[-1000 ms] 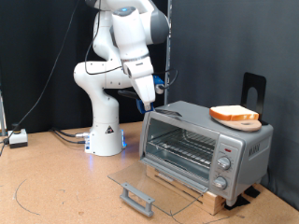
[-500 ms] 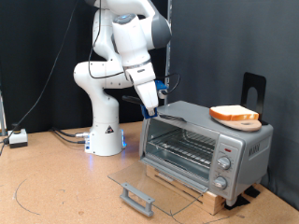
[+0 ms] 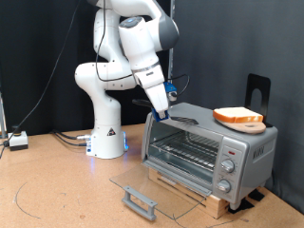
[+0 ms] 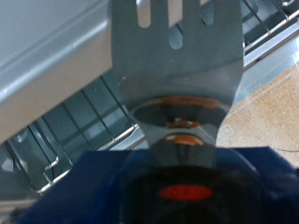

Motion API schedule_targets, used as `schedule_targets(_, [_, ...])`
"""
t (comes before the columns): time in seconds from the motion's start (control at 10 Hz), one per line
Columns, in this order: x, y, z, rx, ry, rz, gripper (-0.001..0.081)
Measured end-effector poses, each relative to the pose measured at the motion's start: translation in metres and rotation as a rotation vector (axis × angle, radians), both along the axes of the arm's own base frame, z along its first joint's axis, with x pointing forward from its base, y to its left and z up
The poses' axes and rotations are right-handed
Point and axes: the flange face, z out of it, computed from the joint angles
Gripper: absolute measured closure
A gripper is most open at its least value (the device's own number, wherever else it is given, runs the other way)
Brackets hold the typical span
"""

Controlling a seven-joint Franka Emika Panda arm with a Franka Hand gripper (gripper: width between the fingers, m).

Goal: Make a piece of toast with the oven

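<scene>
The white Franka arm (image 3: 119, 71) stands in the upper left-centre of the exterior view, bent toward the right. Its gripper (image 3: 163, 106) sits just above the top left corner of the oven (image 3: 209, 147). A blue fitting is visible at the gripper, and a grey metal spatula (image 4: 176, 65) extends from it. In the wrist view, the spatula blade fills the centre of the frame, slotted near its far end, with a dark blue mount (image 4: 177, 191) at the near end. Whether the fingers are spread or closed cannot be determined from either view, because the mount and blade cover them.

The oven occupies the centre right of the exterior view and rests on a wooden base. Its glass door (image 3: 157, 193) is lowered flat toward the lower centre of the frame, handle outermost. The wire rack (image 3: 185, 150) inside is bare. Two knobs show on the right panel.

The piece of toast (image 3: 239, 117) lies on a round wooden plate (image 3: 242, 123) on top of the oven, toward its right end, well apart from the gripper. A black stand (image 3: 257, 90) rises behind the plate.
</scene>
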Motion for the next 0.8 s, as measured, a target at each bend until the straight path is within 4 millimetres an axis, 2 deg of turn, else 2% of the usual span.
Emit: schedule_targets(0.8, [0.015,0.024,0.005,0.031,-0.027,-0.020,0.0384])
